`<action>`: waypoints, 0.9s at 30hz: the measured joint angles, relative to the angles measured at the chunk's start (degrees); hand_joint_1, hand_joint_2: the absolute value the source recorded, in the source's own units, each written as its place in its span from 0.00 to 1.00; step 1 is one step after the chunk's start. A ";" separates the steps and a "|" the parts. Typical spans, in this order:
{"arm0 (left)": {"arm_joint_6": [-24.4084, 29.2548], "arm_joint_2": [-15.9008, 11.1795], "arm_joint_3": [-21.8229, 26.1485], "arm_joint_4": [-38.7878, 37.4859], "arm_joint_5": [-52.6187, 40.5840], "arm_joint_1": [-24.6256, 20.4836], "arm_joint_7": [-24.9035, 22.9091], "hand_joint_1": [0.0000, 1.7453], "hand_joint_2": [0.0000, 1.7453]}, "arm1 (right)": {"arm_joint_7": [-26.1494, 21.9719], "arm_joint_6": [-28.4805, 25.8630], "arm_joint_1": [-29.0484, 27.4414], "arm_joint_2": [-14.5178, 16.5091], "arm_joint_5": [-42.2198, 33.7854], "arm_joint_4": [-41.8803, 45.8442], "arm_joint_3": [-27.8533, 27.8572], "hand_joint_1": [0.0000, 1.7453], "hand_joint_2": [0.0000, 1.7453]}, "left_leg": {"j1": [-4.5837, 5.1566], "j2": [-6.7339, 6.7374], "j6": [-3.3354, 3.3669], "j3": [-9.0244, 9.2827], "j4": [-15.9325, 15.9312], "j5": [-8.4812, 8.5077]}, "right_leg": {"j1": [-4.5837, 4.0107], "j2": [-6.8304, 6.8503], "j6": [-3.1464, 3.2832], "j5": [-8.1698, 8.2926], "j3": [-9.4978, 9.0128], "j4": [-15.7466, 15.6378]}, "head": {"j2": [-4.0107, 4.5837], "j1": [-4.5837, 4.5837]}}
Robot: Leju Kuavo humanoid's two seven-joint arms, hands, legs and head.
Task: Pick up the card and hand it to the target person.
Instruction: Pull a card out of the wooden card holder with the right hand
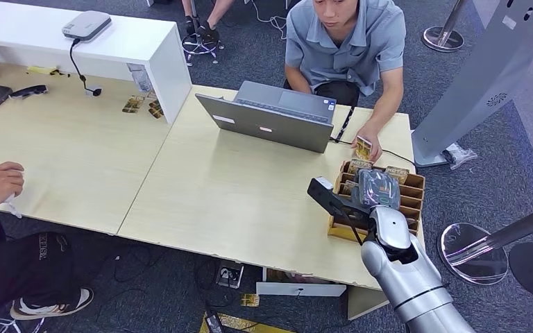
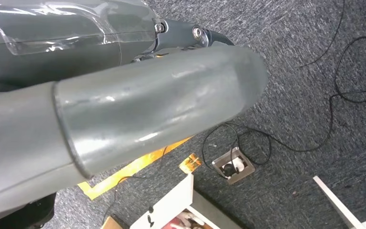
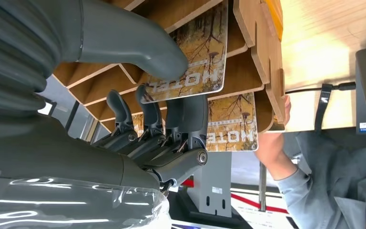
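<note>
Right hand (image 3: 138, 109) reaches into the wooden card rack (image 3: 262, 52), thumb and fingers (image 3: 190, 114) closed on a hotel card (image 3: 202, 57) standing in its slot. Left hand (image 2: 124, 114) state cannot be determined.

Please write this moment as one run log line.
phase: grasping | right hand: pinching hotel card in wooden card rack | left hand: hanging, state unclear | person: seated opposite

An office or reception-style test space: a light wooden table (image 1: 215, 187) on grey carpet (image 1: 458, 83) carries an open laptop (image 1: 271, 114) near its far edge. A wooden rack (image 1: 402, 194) of hotel cards sits at the right edge, stanchion bases (image 1: 473, 253) beyond it.
</note>
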State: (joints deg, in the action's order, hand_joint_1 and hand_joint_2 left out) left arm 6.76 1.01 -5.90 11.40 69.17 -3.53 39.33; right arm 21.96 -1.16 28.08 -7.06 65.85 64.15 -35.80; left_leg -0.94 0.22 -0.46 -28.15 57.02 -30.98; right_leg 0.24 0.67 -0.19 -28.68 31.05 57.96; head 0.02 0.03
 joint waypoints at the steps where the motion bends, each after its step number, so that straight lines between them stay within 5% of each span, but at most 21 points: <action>1: 0.08 0.01 0.00 0.01 0.03 0.00 0.09 0.00 0.00 | -0.05 -0.18 0.00 0.00 0.03 0.00 0.00 0.76 1.00 | 0.00 0.00 0.00 0.00 0.00 0.00 | 0.00 0.00 0.00 0.00 0.00 0.00 | 0.00 0.00; 10: 0.24 0.28 0.00 0.01 0.06 0.01 0.68 0.00 0.00 | -0.32 -0.73 -0.08 0.00 0.37 0.04 0.04 0.77 1.00 | 0.00 0.00 0.00 0.03 0.01 0.00 | 0.00 0.00 0.00 0.01 -0.01 0.00 | 0.00 -0.01; 16: 0.24 0.32 0.00 0.00 0.06 0.01 0.86 0.00 0.00 | -0.37 -0.83 -0.13 -0.03 0.83 0.04 0.06 1.00 1.00 | 0.00 0.00 0.00 0.03 0.01 0.00 | 0.00 0.00 0.00 0.01 -0.01 0.00 | 0.00 0.00; 27: -0.13 0.28 0.00 0.01 0.09 0.02 0.01 0.00 0.00 | -0.42 -0.77 -1.07 -0.66 2.80 3.44 0.07 1.00 1.00 | 0.00 0.00 0.00 0.02 0.01 0.00 | 0.00 0.00 0.00 0.01 0.00 0.00 | 0.00 0.00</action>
State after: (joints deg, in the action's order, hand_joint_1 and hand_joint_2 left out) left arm 6.63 1.29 -5.90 11.41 69.25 -3.51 39.34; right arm 21.54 -1.93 27.01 -7.72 68.65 67.59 -35.74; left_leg -0.94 0.22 -0.46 -28.13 57.04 -30.98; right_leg 0.24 0.67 -0.19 -28.67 31.05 57.96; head 0.02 0.03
